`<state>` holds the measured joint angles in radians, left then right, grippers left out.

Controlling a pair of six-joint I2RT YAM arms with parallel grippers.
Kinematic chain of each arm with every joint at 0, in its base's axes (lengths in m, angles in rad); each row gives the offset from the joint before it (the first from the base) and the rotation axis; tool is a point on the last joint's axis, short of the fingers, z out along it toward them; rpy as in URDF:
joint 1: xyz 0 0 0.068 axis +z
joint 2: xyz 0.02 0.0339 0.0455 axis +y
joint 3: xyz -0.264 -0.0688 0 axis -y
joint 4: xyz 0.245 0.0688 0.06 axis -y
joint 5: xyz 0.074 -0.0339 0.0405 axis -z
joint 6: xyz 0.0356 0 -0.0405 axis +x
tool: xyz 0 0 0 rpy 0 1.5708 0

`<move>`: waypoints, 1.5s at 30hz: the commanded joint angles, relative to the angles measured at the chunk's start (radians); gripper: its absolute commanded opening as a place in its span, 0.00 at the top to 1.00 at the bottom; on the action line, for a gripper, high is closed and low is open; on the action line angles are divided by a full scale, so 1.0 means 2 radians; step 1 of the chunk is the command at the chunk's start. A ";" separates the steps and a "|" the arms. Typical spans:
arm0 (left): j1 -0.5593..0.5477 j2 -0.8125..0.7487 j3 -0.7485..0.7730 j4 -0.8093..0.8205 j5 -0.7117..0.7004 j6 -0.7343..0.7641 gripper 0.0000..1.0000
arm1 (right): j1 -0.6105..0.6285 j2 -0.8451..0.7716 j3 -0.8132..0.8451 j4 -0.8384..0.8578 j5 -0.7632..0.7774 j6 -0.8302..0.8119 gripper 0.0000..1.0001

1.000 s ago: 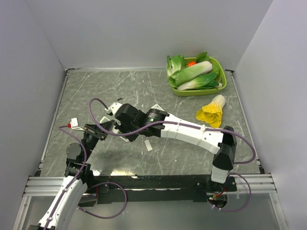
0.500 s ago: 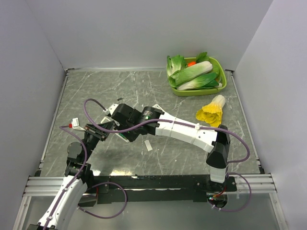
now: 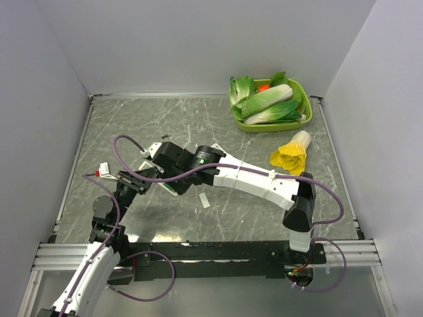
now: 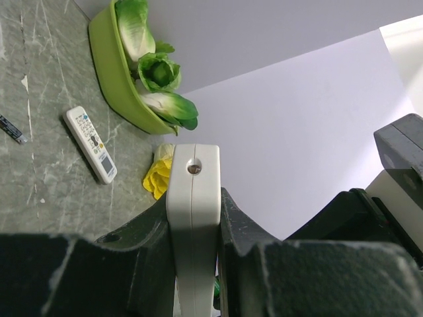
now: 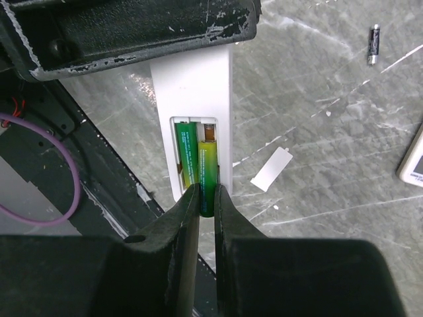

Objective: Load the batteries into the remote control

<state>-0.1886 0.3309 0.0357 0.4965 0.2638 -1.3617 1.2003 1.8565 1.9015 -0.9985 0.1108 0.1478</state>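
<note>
Left tool (image 4: 193, 228): my fingers are clamped hard on the remote (image 4: 193, 178), holding it above the counter (image 5: 317, 99) with the open compartment facing my right tool (image 5: 206, 198). Right tool: nearly closed, pinching one green battery (image 5: 207, 165) by its lower end in the right slot. The second battery (image 5: 184, 155) lies at its 9 o'clock. A small white flap (image 5: 271, 169) lies on the counter at 3 o'clock.
</note>
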 commanded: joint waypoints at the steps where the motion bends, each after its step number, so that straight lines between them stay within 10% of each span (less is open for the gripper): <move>1: -0.007 -0.003 -0.105 0.058 0.008 -0.043 0.98 | 0.002 0.023 0.029 -0.015 0.015 -0.008 0.94; 45: -0.008 -0.023 -0.105 0.026 -0.016 -0.096 0.98 | 0.013 0.044 0.055 -0.061 0.033 -0.011 0.70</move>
<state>-0.2008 0.2966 0.0257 0.4137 0.2302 -1.4601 1.2198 1.9106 1.9797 -1.0760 0.1497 0.1333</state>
